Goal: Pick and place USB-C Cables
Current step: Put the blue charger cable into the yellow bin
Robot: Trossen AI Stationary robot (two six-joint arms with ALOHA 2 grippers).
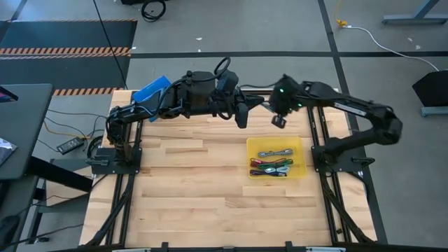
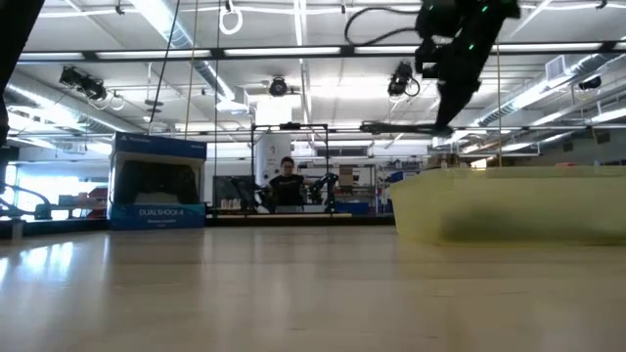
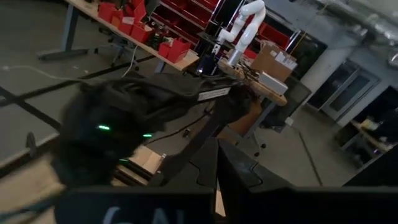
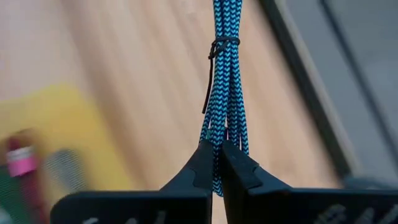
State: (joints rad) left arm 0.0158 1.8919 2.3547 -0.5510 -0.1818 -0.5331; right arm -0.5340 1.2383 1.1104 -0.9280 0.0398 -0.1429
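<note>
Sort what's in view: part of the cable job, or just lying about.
Job: blue braided cable clamped in right tool; bundled cables in yellow tray.
Lying about: blue box; left tool, waiting mid-air.

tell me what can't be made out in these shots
- Cables in the yellow tray: high view, too small to count; low view, hidden by the tray's wall.
- Left gripper: high view, too dark to tell open or shut.
- Blue cable in the right gripper: its far end is cut off by the edge, right wrist view.
</note>
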